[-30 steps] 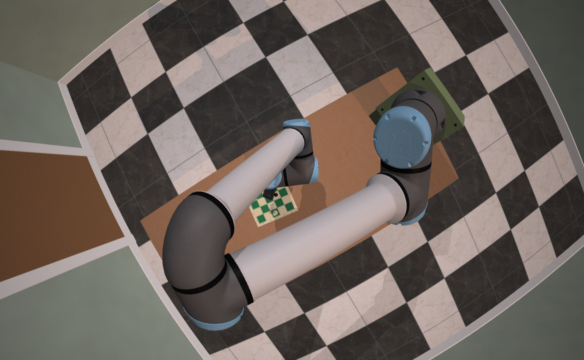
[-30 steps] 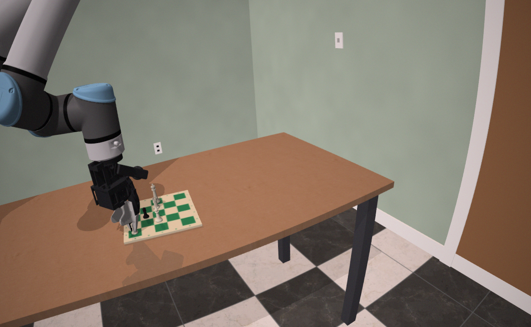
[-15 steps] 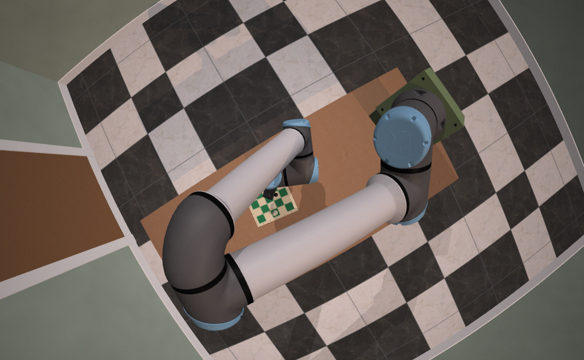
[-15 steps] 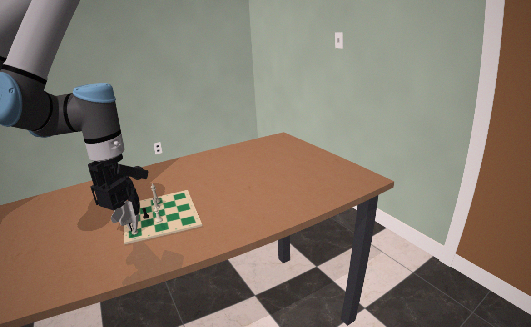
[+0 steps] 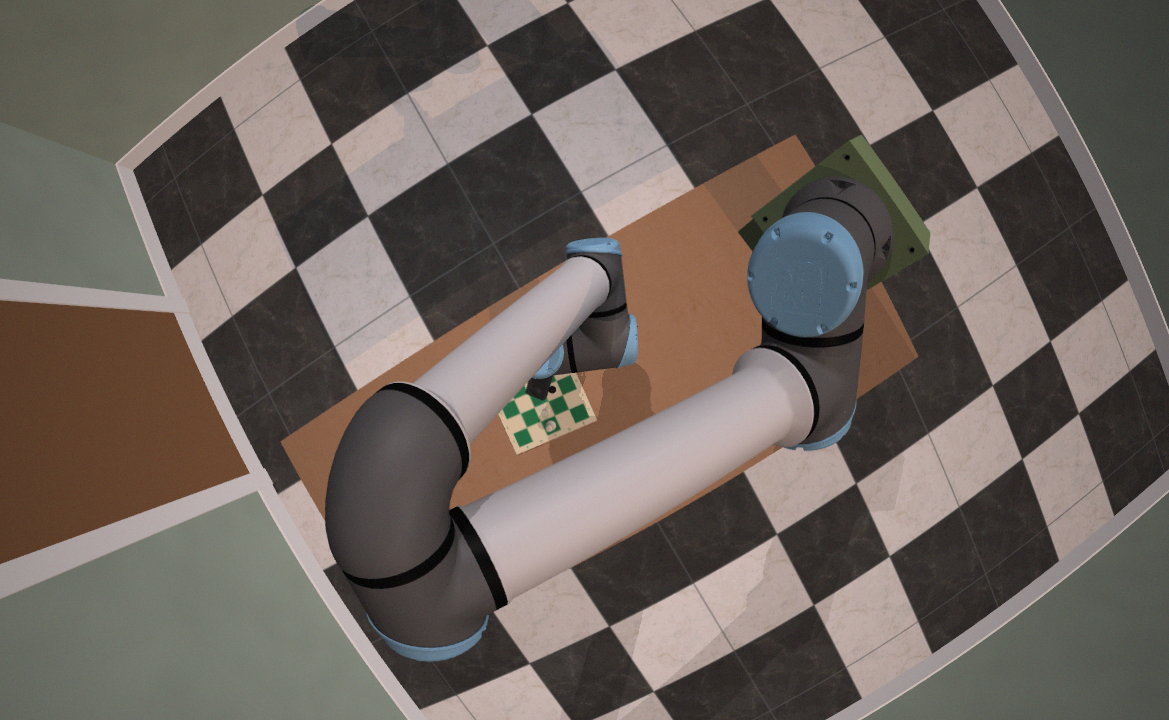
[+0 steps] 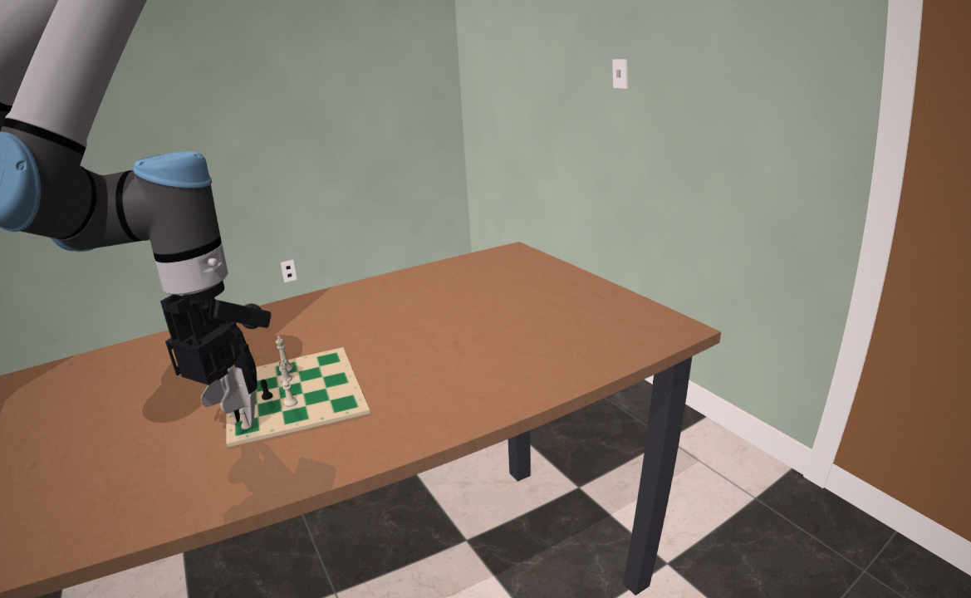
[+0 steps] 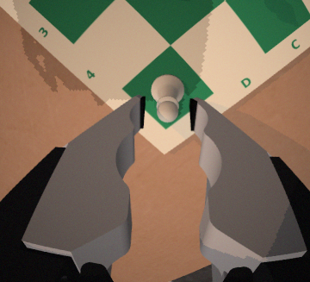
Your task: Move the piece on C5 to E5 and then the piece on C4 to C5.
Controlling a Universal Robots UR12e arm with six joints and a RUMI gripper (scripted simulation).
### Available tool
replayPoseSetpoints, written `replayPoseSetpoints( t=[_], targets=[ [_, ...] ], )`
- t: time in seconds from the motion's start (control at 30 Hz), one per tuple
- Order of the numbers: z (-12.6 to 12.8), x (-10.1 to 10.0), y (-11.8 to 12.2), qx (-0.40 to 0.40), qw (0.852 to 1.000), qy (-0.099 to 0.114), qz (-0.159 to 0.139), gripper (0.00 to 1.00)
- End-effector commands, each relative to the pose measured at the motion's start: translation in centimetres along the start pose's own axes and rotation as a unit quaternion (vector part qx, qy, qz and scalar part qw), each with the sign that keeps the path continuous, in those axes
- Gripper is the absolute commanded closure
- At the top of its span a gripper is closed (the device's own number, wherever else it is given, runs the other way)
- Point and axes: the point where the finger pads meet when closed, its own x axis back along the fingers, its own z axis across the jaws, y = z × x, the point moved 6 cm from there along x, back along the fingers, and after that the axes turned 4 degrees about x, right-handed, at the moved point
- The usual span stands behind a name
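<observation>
A white pawn (image 7: 167,97) stands upright on the green corner square of the green and cream chessboard (image 6: 295,394), past the row marked 4 and the column marked D. My gripper (image 7: 167,99) is low over it, one finger on each side. The fingers are slightly open, with a small gap to the pawn on both sides, so nothing is held. In the exterior view the gripper (image 6: 239,409) is at the board's near left corner. A black pawn (image 6: 266,389), a small white piece (image 6: 289,390) and a tall white piece (image 6: 281,353) stand further in on the board.
The board (image 5: 547,417) lies on a brown table (image 6: 399,356), and the arm's forearm hides part of it from above. The arm's base (image 5: 839,214) stands at the table's far end. Walls stand behind the table.
</observation>
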Motion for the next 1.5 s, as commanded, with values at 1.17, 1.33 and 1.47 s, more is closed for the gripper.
replayPoseSetpoints(
  t=[1.17, 1.33, 1.47],
  targets=[
    [-0.1, 7.4, 0.0, 0.000, 1.000, 0.000, 0.000, 0.80],
    [-0.1, 8.3, 0.0, 0.000, 1.000, 0.000, 0.000, 0.80],
    [-0.1, 8.9, 0.0, 0.000, 1.000, 0.000, 0.000, 0.80]
  ],
)
